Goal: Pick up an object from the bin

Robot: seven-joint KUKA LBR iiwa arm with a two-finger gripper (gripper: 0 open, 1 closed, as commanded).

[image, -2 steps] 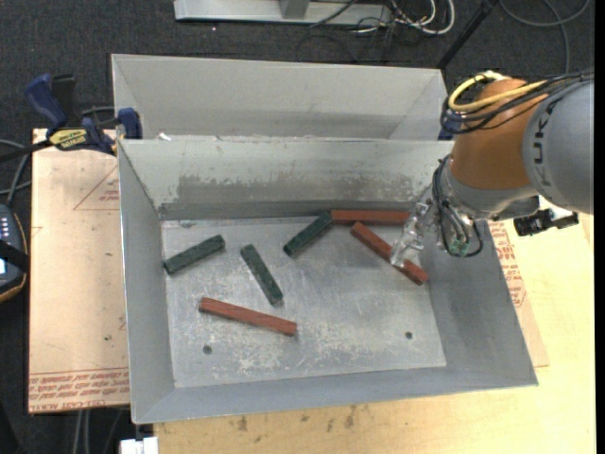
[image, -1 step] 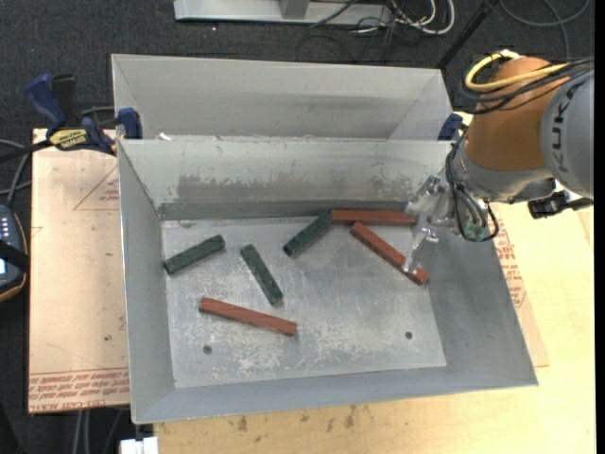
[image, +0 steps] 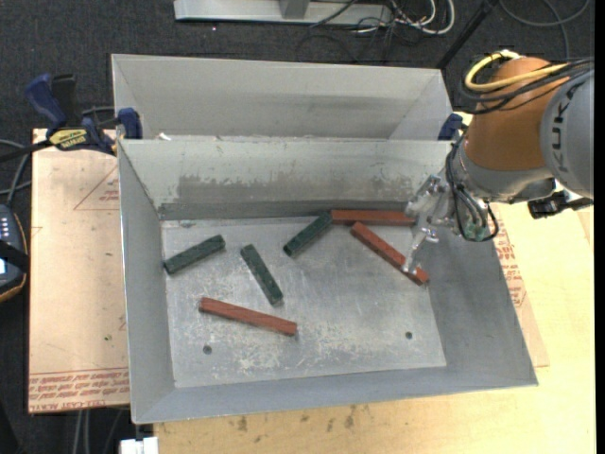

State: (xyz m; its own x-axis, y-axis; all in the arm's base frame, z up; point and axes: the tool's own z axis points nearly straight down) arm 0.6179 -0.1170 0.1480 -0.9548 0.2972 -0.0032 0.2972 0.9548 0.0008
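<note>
Our end effector (image: 417, 261) hung over 1 red bar (image: 383, 246); apart or together, we couldn't tell; nothing seemed lifted yet.

Scuffed matt metal bin (image: 284, 173); matt red bars (image: 248, 317), matt green bars (image: 261, 274).

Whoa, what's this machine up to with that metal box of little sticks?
An orange robot arm reaches in from the right to pick one piece out of the grey bin. Its working end is down at the lower end of a slanted red bar near the bin's right side. Whether it has hold of that bar is not clear. A second red bar lies by the back wall and a third red bar nearer the front. Three dark green bars lie loose on the floor.
</note>
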